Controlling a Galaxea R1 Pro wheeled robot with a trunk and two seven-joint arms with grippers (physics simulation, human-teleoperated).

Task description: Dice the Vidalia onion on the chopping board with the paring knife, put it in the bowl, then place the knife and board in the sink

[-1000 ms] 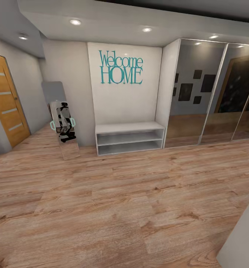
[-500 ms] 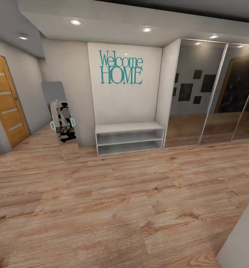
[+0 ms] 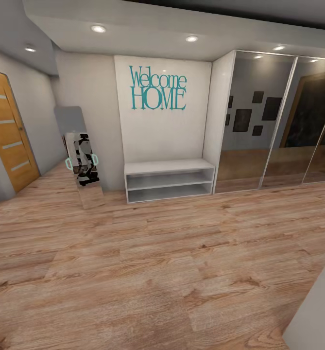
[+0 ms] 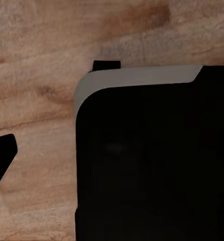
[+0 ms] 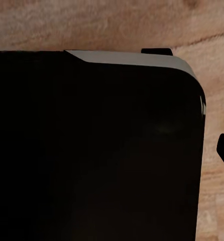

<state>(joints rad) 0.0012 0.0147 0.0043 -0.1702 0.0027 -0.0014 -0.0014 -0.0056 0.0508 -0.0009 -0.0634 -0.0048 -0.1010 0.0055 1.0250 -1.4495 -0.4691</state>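
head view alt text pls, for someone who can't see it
An entrance hall with a bare wood-plank floor, no kitchen in sight. On the far white wall, teal lettering reads "Welcome HOME" above a low white open-shelf bench. A leaning mirror stands to its left, a wooden door at far left, and mirrored wardrobe doors at right.

I am looking into an entrance hall with a wood plank floor [image 3: 147,272]. On the far wall, teal lettering [image 3: 158,88] reads "Welcome HOME" on a white panel. Below it stands a low white bench [image 3: 169,179] with open shelves. To its left a tall mirror [image 3: 80,158] leans against the wall. At the far left I see a wooden door [image 3: 7,131] with pale horizontal strips. To the right run mirrored wardrobe doors [image 3: 274,121], reflecting dark picture frames. Round ceiling lights [image 3: 98,28] glow overhead.
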